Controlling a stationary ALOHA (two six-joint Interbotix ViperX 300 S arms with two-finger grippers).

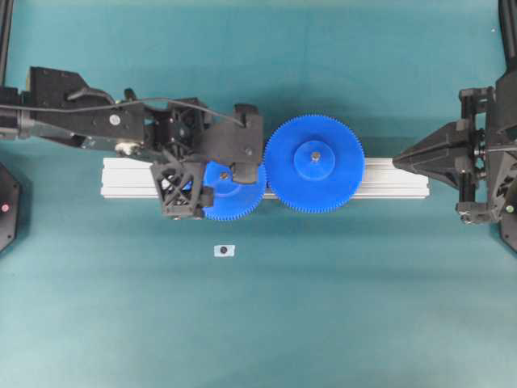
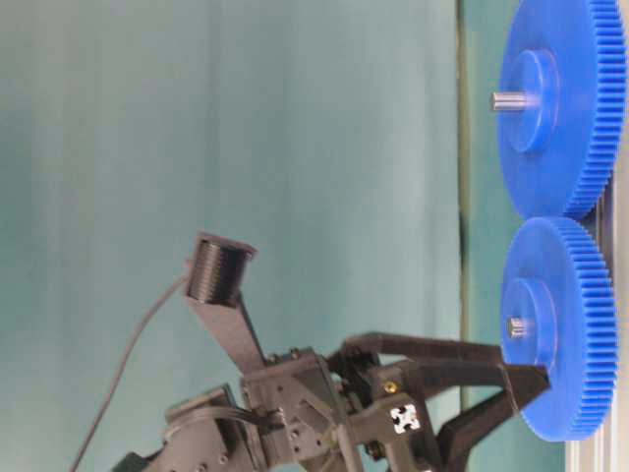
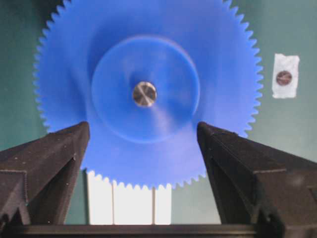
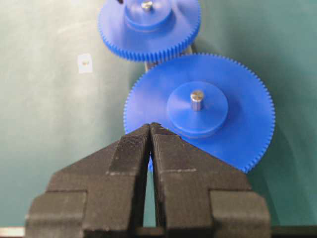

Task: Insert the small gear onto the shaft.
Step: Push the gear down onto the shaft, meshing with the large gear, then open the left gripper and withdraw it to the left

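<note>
Black fingers [image 3: 44,163] of my left gripper [image 3: 143,148] fill the bottom of the left wrist view, spread wide w/ the small gear [image 3: 146,89] between and beyond them. No pad touching plastic as far as I can tell, so nothing is gripped.

Small gear sits on the aluminium rail [image 1: 129,179], left end in overhead, hub up. The shaft [image 3: 144,94] pokes through its centre hole; table-level view shows the pin tip proud of the hub. So I judge the insertion basically done: gear looks flat and seated, teeth right next to the larger gear [image 1: 314,164], prob meshed, can't confirm contact.

Left gripper hangs just over the gear, jaws straddling the hub, which reads to me as a release pose, wide enough to clear the hub on the way up.

Right gripper [image 4: 150,130] is parked at the rail's far end, fingers pressed together, holding nothing, well clear of the work.

White tag [image 1: 224,250] w/ black dot lies alone on the mat, near the rail.

Next, imo: lift left straight up so I don't drag the gear off.
</note>
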